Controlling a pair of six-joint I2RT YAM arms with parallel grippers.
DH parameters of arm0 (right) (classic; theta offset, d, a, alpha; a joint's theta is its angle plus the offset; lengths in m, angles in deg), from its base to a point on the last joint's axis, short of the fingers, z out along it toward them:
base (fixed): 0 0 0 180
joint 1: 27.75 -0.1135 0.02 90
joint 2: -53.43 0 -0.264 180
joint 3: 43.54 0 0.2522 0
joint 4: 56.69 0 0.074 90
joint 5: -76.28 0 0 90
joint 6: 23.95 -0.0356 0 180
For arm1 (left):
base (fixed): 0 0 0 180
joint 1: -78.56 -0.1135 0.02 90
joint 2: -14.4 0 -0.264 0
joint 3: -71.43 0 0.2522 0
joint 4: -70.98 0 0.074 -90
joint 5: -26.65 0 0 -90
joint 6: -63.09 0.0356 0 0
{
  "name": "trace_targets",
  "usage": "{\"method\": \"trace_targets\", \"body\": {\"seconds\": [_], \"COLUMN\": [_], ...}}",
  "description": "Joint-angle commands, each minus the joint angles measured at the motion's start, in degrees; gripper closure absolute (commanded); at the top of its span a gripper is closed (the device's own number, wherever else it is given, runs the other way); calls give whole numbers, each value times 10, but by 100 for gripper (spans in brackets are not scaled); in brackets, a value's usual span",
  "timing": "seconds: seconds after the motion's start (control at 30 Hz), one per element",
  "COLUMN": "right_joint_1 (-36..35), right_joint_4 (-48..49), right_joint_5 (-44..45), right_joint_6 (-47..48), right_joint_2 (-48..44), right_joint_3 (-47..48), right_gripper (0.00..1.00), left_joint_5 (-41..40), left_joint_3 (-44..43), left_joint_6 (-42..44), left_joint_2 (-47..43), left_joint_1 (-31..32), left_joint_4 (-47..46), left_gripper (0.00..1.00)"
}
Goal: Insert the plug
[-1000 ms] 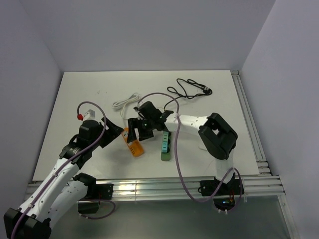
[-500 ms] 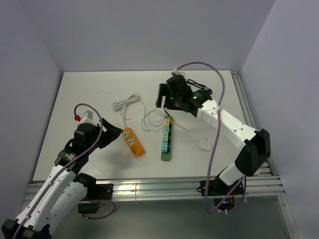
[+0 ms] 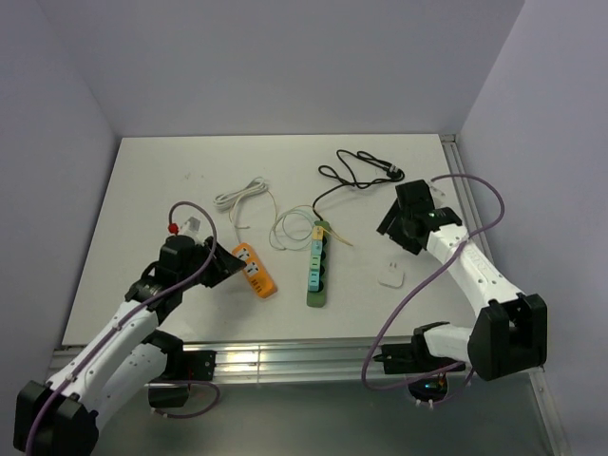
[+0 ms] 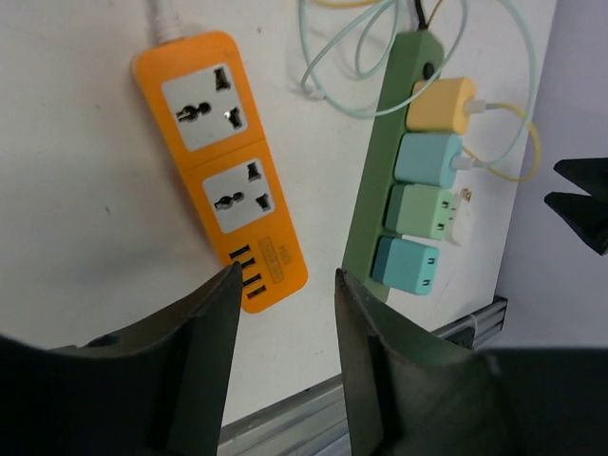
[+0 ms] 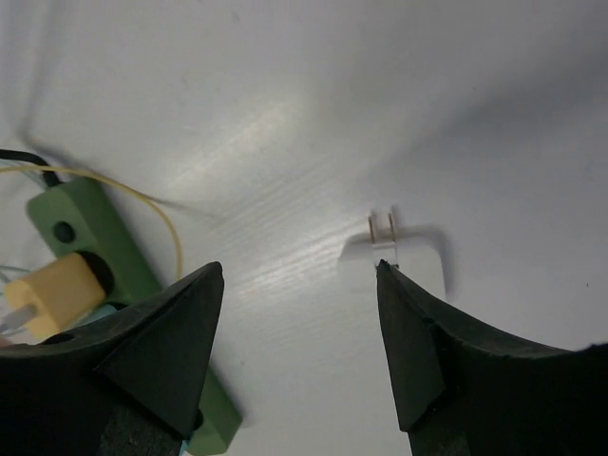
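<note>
A small white plug (image 3: 389, 275) lies loose on the white table (image 3: 171, 180), right of the green power strip (image 3: 318, 261). In the right wrist view the plug (image 5: 404, 255) lies with its two prongs showing, just beyond my right fingertip. My right gripper (image 3: 391, 228) (image 5: 299, 275) is open and empty above it. The orange power strip (image 3: 255, 271) (image 4: 223, 161) shows two empty sockets. My left gripper (image 3: 228, 261) (image 4: 285, 285) is open and empty at the strip's near end. The green strip (image 4: 399, 180) holds several coloured plugs.
A black cable (image 3: 361, 171) lies coiled at the back right and a white cable (image 3: 242, 195) at the back centre. Thin pale cords (image 3: 290, 226) loop beside the green strip. Metal rails (image 3: 285, 356) run along the table's front and right edges.
My right arm has swung from over the two strips, round the back, to the right side. The white plug now lies on the table. My left gripper stays by the orange strip.
</note>
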Motion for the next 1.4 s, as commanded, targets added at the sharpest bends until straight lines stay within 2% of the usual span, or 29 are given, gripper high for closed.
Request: {"method": "trace_targets", "body": {"seconds": [0.0,0.1,0.2,0.3,0.4,0.5,0.67,0.97,1.07,1.17,1.2,1.27,1.3,1.33,1.37], "right_joint_1": [30,49,58,58,58,57,51,14,-4,-10,-10,-12,-13,-14,-18], "right_joint_4": [21,30,22,28,39,45,50,59,56,54,54,67,74,78,83], "right_joint_5": [-50,-64,-65,-57,-60,-67,-67,-40,-16,-11,-12,-38,-56,-83,-95], "right_joint_6": [-31,-72,-90,-67,-24,3,29,26,20,16,15,31,42,68,80], "right_joint_2": [-21,-34,-23,-6,12,16,47,115,118,103,83,59,34,22,9], "right_joint_3": [-69,-115,-131,-137,-136,-139,-140,-130,-133,-135,-134,-127,-124,-112,-103], "right_gripper": [28,27,22,18,8,6,6,18,25,44,60,79,95,100,100], "left_joint_5": [67,82,85,85,84,82,80,78,73,73,75,90,102,111,129], "left_joint_3": [20,28,27,27,27,26,22,19,16,13,11,7,6,-1,-8], "left_joint_6": [-13,-19,-20,-21,-18,-14,-11,-9,-7,-6,-6,-4,-2,6,12], "left_joint_2": [43,71,87,79,62,52,40,28,21,15,14,14,16,19,23], "left_joint_1": [-3,-3,-3,-3,-3,-3,-4,-3,-3,-3,-3,-3,-3,-3,-3], "left_joint_4": [-92,-127,-140,-144,-132,-122,-114,-98,-87,-82,-84,-88,-93,-99,-96], "left_gripper": [52,56,56,55,55,55,55,54,54,54,54,54,53,53,53]}}
